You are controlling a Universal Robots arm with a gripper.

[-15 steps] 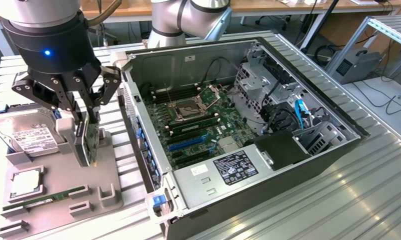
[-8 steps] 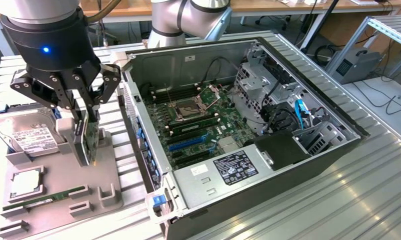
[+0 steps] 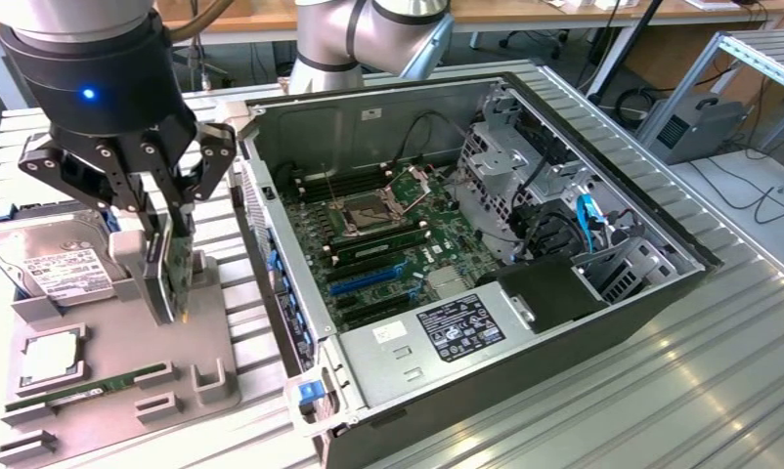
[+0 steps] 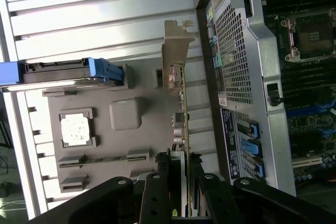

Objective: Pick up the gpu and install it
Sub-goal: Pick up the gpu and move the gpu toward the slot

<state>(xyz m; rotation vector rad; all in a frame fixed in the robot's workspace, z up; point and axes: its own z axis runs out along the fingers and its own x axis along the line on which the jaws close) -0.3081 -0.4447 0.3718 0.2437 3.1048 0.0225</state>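
Tray: a hard drive (image 3: 53, 264), a processor chip (image 3: 51, 357) and a RAM stick (image 3: 86, 391) are held in the grey holder tray (image 3: 106, 337).
Gpu (image 3: 170, 283) (image 4: 181, 108): stood upright and edge-on at the tray, at the exterior view's left.
Gripper (image 3: 168, 230) (image 4: 178, 182): clamped on the gpu's upper edge.
Case (image 3: 366, 117): laid open, motherboard (image 3: 379, 244) exposed.
Room: only a narrow gap is left between the gpu and the case wall.

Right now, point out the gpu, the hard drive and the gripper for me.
gpu (image 4: 180, 106), wrist view, edge of the green board.
hard drive (image 3: 56, 266), exterior view, its white label.
gripper (image 3: 168, 233), exterior view, between the fingertips clamping the card.
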